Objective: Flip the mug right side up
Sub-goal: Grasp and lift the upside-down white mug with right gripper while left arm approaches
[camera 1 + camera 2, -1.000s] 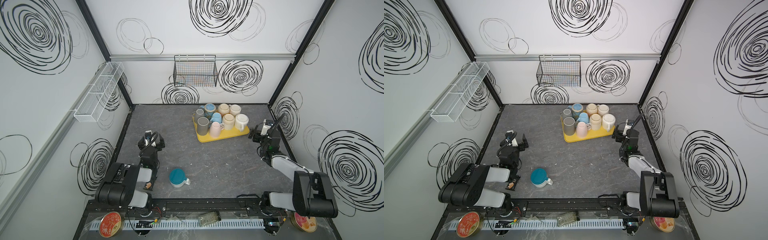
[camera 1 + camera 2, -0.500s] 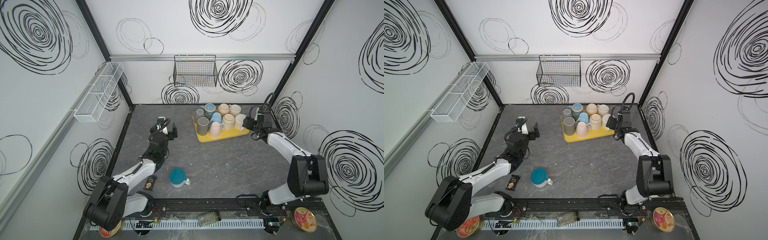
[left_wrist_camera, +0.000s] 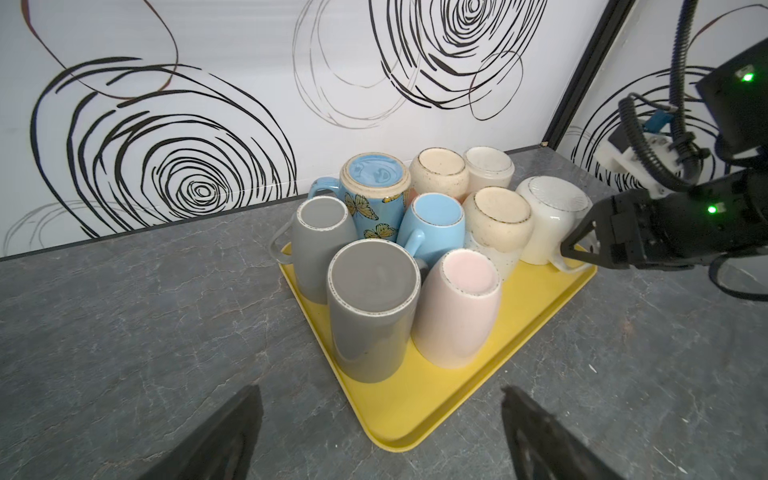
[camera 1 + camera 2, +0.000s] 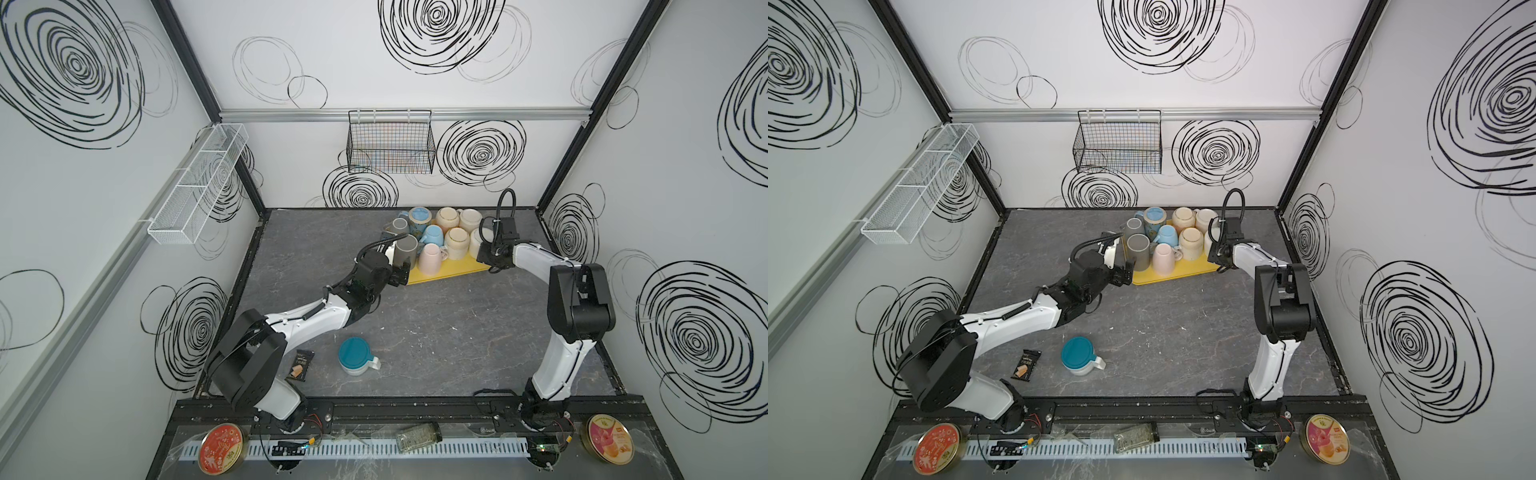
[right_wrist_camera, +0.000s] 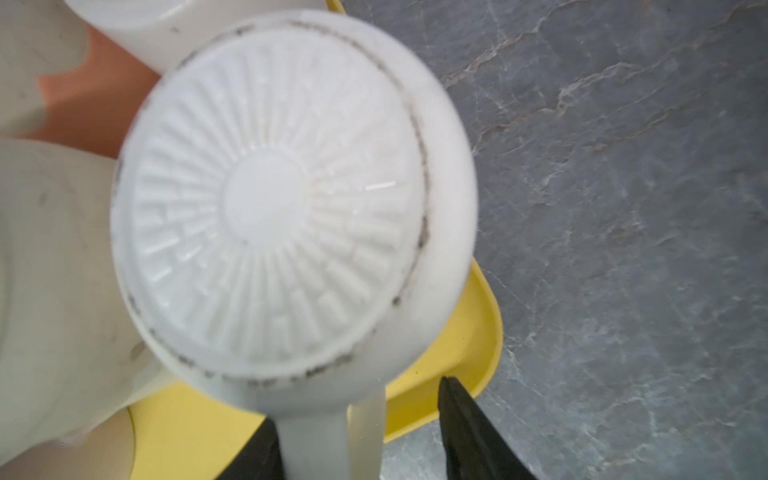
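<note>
Robot lab cell, scribble-patterned walls (image 4: 340,54)

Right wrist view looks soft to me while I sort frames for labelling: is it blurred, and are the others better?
Right wrist view: white mug smeared by blur, small glint on its base. Left wrist view: sharp, grey mug crisp, wide-lens bowing at edges. Both top views: even light, faint shadows.

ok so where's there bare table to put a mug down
Widest bare patch: table between the front edge of the yellow tray, the teal mug and the right arm. Also the back-left strip between tray and left wall. Crowded: the tray, packed with mugs, and around the snack packet.
</note>
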Robot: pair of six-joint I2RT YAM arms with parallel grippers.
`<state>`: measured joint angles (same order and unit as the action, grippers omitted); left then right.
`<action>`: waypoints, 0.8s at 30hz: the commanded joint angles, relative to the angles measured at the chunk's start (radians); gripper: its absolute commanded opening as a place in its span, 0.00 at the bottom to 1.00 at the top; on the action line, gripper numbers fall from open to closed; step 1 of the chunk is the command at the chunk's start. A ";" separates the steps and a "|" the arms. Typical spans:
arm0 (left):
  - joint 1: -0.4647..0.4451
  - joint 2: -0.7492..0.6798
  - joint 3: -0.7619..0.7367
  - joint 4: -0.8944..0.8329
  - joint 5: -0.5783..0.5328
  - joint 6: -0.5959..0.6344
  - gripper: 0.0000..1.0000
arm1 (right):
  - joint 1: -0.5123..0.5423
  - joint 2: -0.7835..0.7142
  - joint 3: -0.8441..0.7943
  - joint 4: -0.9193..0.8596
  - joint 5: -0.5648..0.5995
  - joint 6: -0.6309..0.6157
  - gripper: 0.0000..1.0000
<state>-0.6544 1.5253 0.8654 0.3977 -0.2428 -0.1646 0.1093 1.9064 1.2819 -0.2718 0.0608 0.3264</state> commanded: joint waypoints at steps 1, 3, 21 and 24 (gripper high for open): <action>0.001 0.013 0.037 0.013 0.032 -0.018 0.92 | 0.007 0.024 0.051 -0.043 0.022 -0.034 0.43; 0.001 0.013 0.036 0.011 0.047 -0.016 0.92 | 0.010 0.032 0.063 -0.053 0.033 -0.055 0.34; -0.044 -0.074 0.019 -0.053 0.152 -0.024 0.90 | 0.125 -0.260 -0.109 0.027 0.060 -0.182 0.00; -0.054 -0.099 0.014 -0.081 0.205 -0.024 0.92 | 0.141 -0.373 -0.220 0.138 0.035 -0.178 0.00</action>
<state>-0.6968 1.4719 0.8650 0.3290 -0.0929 -0.1833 0.2279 1.6550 1.1069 -0.3099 0.1207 0.1623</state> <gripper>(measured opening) 0.921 0.163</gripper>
